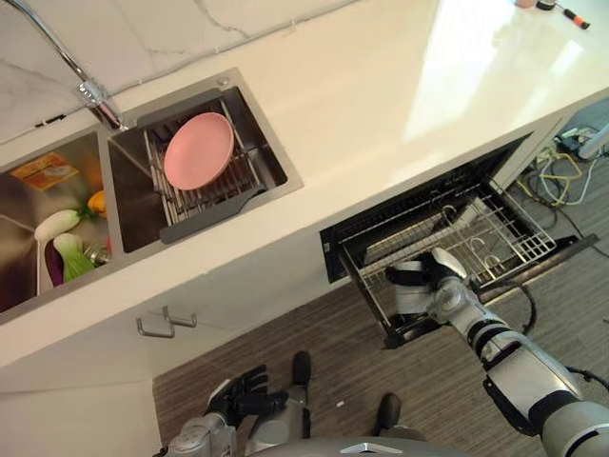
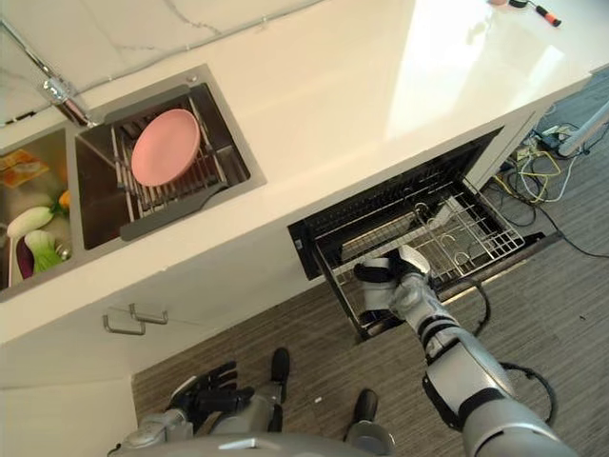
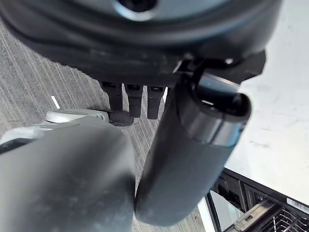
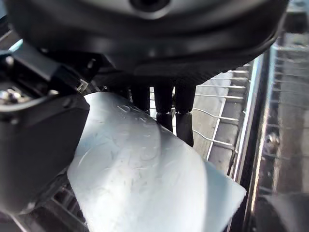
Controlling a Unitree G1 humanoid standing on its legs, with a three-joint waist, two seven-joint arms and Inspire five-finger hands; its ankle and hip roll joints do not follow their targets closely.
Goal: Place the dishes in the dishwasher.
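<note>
1. Hanging idle at the bottom left of the left eye view, the left hand [image 1: 249,392] sits low over the striped floor [image 1: 324,357] with its fingers loosely spread and nothing in them.
2. Right of centre in the same view, the right hand [image 1: 423,278] reaches into the pulled-out dishwasher rack [image 1: 495,233]. In the right wrist view its fingers [image 4: 164,108] run straight down behind a pale, scuffed cup [image 4: 145,179] with the thumb on the near side, so I judge it is grasping that cup, held just above the rack wires.
3. The open dishwasher [image 1: 419,205] is a dark opening under the counter edge, with the rack drawn out toward the lower right.
4. Farther up, the white countertop [image 1: 381,86] runs across the frame. At upper left is the sink [image 1: 271,157], where a pink plate [image 1: 198,150] lies in a wire drying rack [image 1: 205,195].
5. At the far left, a second basin [image 1: 24,267] holds vegetables [image 1: 67,243], below the faucet [image 1: 90,90].
6. Risks, as I judge them: the held cup could catch on the rack's wires if it goes down at a tilt, or slip and clatter if let go before it is seated. The pink plate is not yet loaded, and it sits well apart from the dishwasher.
</note>
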